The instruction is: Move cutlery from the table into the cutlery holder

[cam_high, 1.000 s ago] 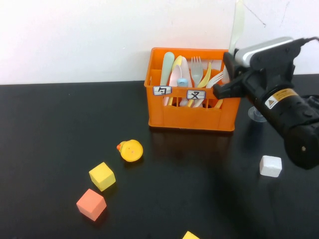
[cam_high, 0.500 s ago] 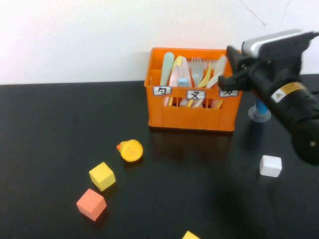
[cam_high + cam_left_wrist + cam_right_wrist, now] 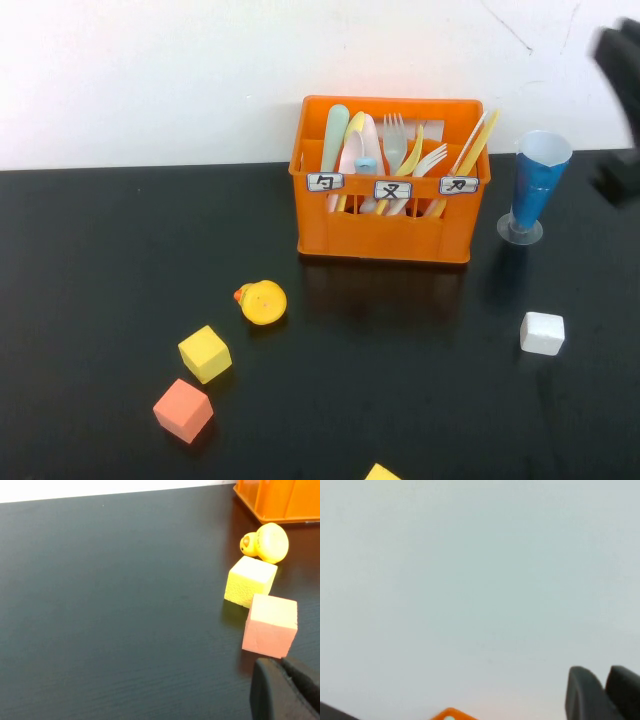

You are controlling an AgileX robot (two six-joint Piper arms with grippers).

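Observation:
The orange cutlery holder (image 3: 385, 225) stands at the back of the black table (image 3: 100, 280). A pale pink spoon (image 3: 362, 150) stands in its left part and a cream-white knife (image 3: 470, 140) leans in its right compartment among other cutlery. No cutlery lies on the table. My right arm (image 3: 620, 60) is a blur at the far right edge, raised beside the holder. In the right wrist view my right gripper (image 3: 605, 672) is shut and empty, facing the wall, with a corner of the holder (image 3: 451, 714) just showing. My left gripper (image 3: 280, 662) is shut and empty near an orange cube (image 3: 270, 625).
A blue cone cup (image 3: 528, 190) stands right of the holder. A white cube (image 3: 542, 333) lies front right. A yellow duck toy (image 3: 262, 302), a yellow cube (image 3: 205, 354) and an orange cube (image 3: 183, 410) lie front left. Another yellow piece (image 3: 382, 473) sits at the front edge.
My right arm has let go of the cream-white knife, which now stands in the holder's right compartment. The arm has pulled back up and to the right, uncovering the blue cup.

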